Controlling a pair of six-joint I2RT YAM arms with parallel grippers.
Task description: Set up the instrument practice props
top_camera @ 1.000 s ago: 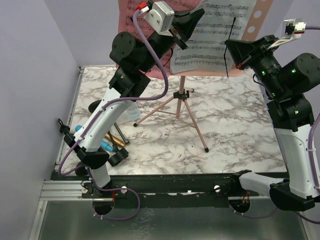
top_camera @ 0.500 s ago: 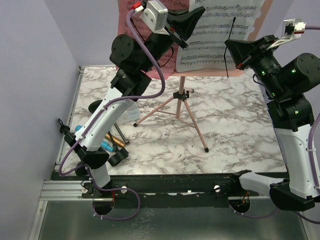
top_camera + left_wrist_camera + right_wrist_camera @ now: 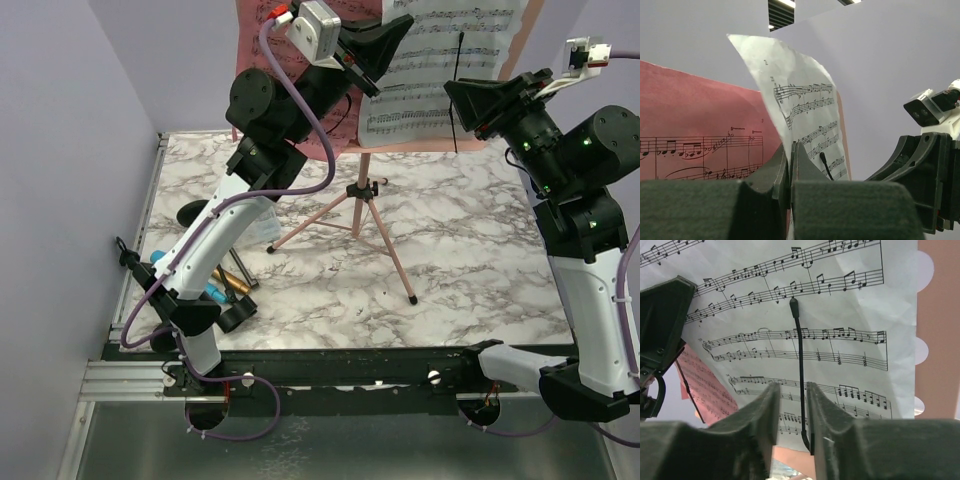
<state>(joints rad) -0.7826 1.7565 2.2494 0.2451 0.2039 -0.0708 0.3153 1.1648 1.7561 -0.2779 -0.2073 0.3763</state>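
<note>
Rack top is cut off; left gripper pinches the curled white page, right gripper slightly open w/ nothing inside.

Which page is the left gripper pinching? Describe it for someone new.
Find the pink stand on tripod legs at the table's back. Two music pages stand on it. The left gripper pinches the right-hand page, white where the other page is pink.
</note>
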